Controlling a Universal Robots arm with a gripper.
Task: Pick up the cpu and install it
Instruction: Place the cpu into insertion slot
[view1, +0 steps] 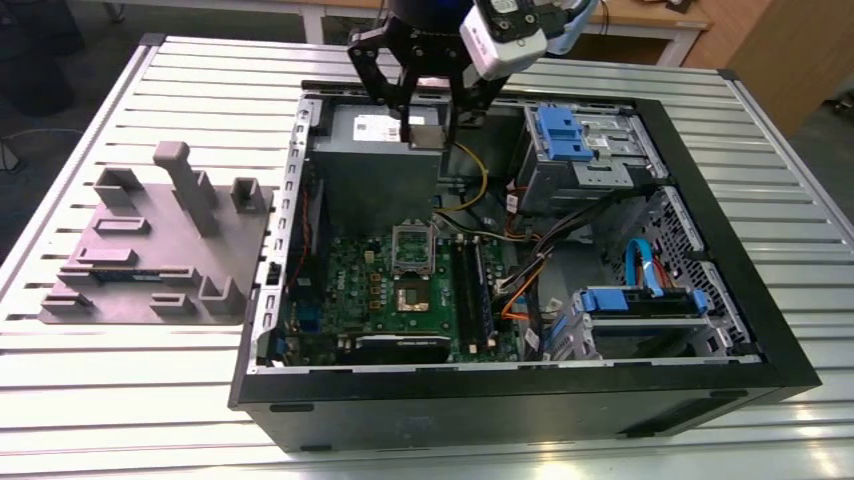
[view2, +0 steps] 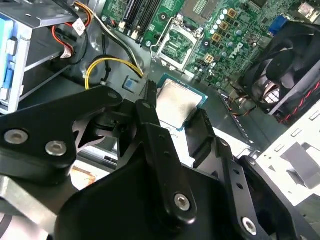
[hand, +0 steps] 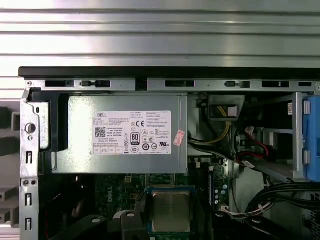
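Above the open case (view1: 507, 405), the tool (view1: 427, 126) pinches the cpu (view1: 424, 137) by two edges. The socket (view1: 411, 293) sits well apart on the motherboard (view1: 350, 275).

1. gripper (view1: 427, 128): all black, two-finger linkage type.
2. fingers (view2: 159, 145): slim black bars, with flat matte links behind them.
3. screws (view2: 182, 201): silver heads at the link pivots.
4. camera (view1: 501, 45): white housing, dark lens, on the exterior view's right of the wrist.
5. cable (view1: 574, 25): black, just beside the camera.
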